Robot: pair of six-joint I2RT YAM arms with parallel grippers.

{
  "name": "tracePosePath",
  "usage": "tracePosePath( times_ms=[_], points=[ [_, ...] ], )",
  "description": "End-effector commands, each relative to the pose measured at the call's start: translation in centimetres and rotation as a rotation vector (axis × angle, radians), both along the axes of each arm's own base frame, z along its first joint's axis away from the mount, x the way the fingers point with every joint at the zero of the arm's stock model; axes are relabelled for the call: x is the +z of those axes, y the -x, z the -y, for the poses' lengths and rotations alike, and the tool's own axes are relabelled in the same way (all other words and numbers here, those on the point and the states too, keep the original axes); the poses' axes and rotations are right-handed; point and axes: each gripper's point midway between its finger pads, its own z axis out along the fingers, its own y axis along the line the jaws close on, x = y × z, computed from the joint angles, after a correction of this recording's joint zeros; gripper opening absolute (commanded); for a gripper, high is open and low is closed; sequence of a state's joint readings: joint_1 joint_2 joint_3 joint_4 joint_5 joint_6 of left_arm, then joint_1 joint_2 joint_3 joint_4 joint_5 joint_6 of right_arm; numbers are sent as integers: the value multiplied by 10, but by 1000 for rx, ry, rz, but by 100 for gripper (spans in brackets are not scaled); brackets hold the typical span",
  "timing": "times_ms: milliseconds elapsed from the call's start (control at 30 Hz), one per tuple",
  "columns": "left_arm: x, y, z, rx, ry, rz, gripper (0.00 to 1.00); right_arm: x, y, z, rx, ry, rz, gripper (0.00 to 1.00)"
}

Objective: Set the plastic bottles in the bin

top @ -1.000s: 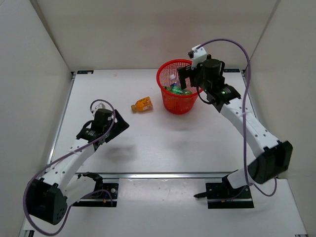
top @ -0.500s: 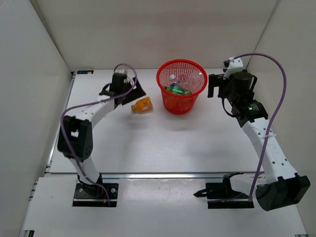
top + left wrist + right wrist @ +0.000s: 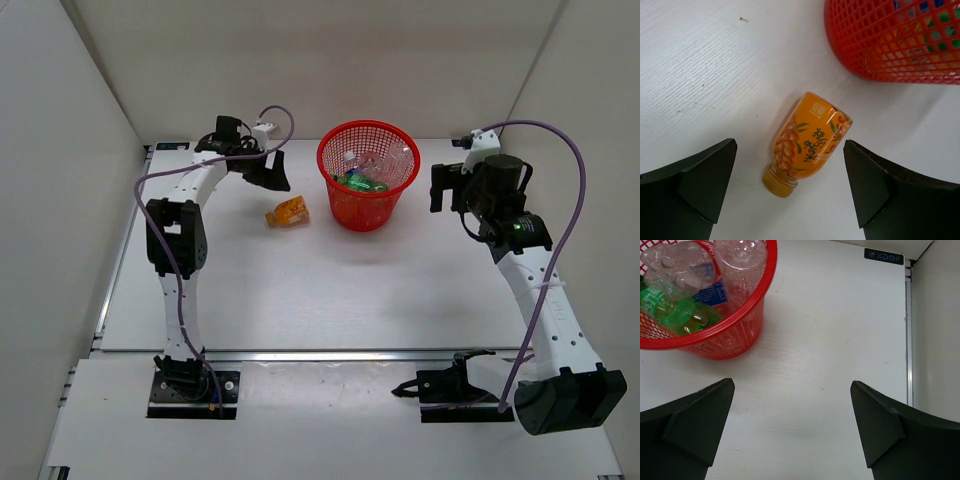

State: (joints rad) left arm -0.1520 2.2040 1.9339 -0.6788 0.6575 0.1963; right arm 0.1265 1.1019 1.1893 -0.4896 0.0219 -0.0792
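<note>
"White surface (image 3: 300, 300), red mesh bin (image 3: 366, 212): contents?"
"Several bottles (image 3: 687, 290) inside, ahead and left of the right hand (image 3: 792, 385). Its fingers stand apart, empty, clear of the bin."
"Outstanding?"
"One orange bottle (image 3: 807, 142), lying on its side directly beneath the left hand (image 3: 270, 176). Fingers spread wide either side of it, apparently to pick it up."
</note>
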Motion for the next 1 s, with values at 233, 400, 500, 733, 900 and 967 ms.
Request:
tracePosePath(
  times_ms=[233, 400, 500, 733, 900, 967],
  points=[
    [-35, 29, 41, -276, -72, -86, 98, 6, -2, 10, -37, 20, 3, 99],
    [-57, 46, 43, -293, -124, -151, 98, -1, 0, 13, -54, 3, -11, 99],
    [-78, 56, 43, -245, -229, -169, 99, -1, 4, 14, -60, -5, 0, 99],
    [-100, 71, 21, -92, -362, -171, 56, -8, 16, 25, -100, -49, -13, 99],
    [-73, 69, 5, 39, -333, -63, 41, -7, 22, 28, -118, -63, 9, 99],
    [-44, 68, 0, 116, -291, 7, 39, -11, 26, 27, -133, -97, 6, 99]
  ],
)
